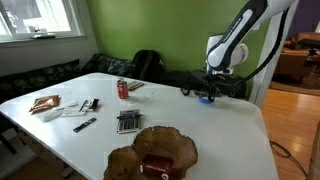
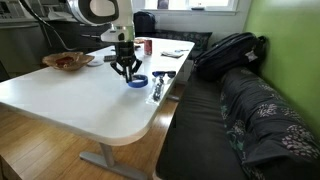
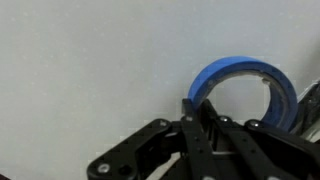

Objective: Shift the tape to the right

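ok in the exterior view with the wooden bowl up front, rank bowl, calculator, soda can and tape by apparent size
1. wooden bowl, nearest the camera, which helps.
2. calculator.
3. soda can and tape: too alike to rank; the tape sits farther off, partly hidden by the gripper.

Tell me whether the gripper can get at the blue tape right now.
Yes: the gripper already holds the tape, its rim pinched between the fingers in the wrist view.

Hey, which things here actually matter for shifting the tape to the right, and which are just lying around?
Job: blue ring-shaped tape roll; black pincer.
Lying about: red soda can; silver-grey calculator; leaf-shaped wooden bowl; black backpack.
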